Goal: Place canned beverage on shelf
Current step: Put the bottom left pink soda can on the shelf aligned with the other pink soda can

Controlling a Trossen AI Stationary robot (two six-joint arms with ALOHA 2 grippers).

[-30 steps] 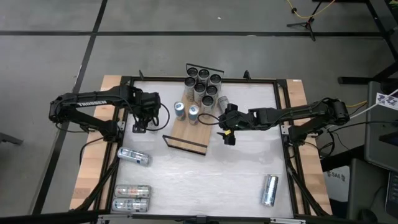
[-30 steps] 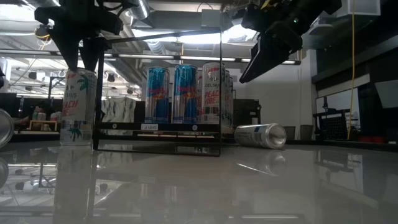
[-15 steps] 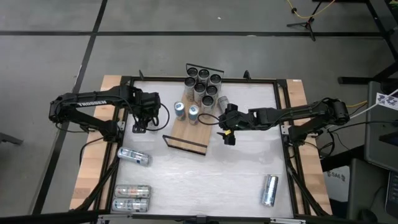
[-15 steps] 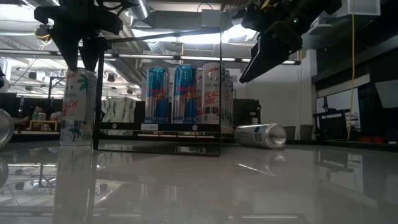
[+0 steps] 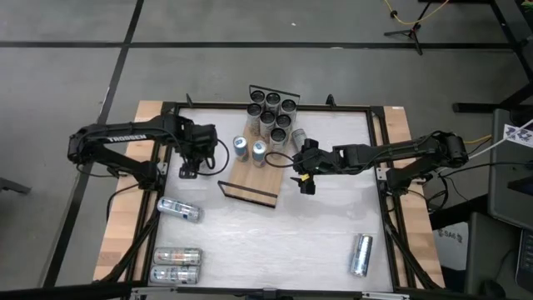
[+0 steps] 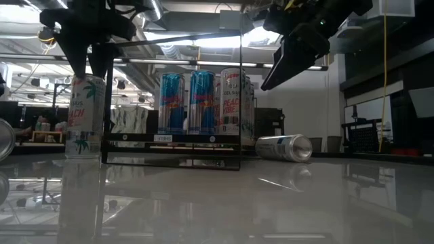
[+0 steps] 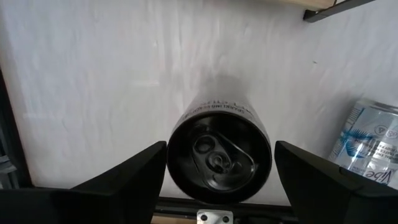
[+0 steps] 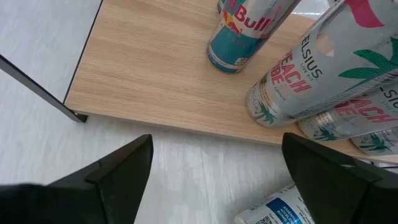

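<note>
The shelf [image 5: 250,172] is a light-wood board with black wire rails; several cans stand at its far end [image 5: 271,112] and two near its middle [image 5: 249,148]. Left of the shelf, a white palm-print can [image 6: 85,115] stands upright on the white table, black top up [image 7: 219,155]. My left gripper [image 6: 89,70] points down over it and is part open around its top. My right gripper [image 5: 304,180] hangs open above the table just right of the shelf, slanting down toward the board [image 8: 161,68], with nothing between its fingers. My left gripper has the can's top end [image 7: 177,155] between its two fingers, not gripped, one on each side of the rim. The fingers [image 6: 76,64] come from above, pointing down, and reach only the can's top. The can stands upright, its base on the table [image 6: 85,156].
One can [image 5: 297,137] lies on the table beside the shelf's right side, close to my right gripper. More cans lie at the near left [image 5: 179,209] [image 5: 176,255] [image 5: 175,273] and near right [image 5: 361,254]. The shelf's near wire rail [image 5: 247,192] stands upright.
</note>
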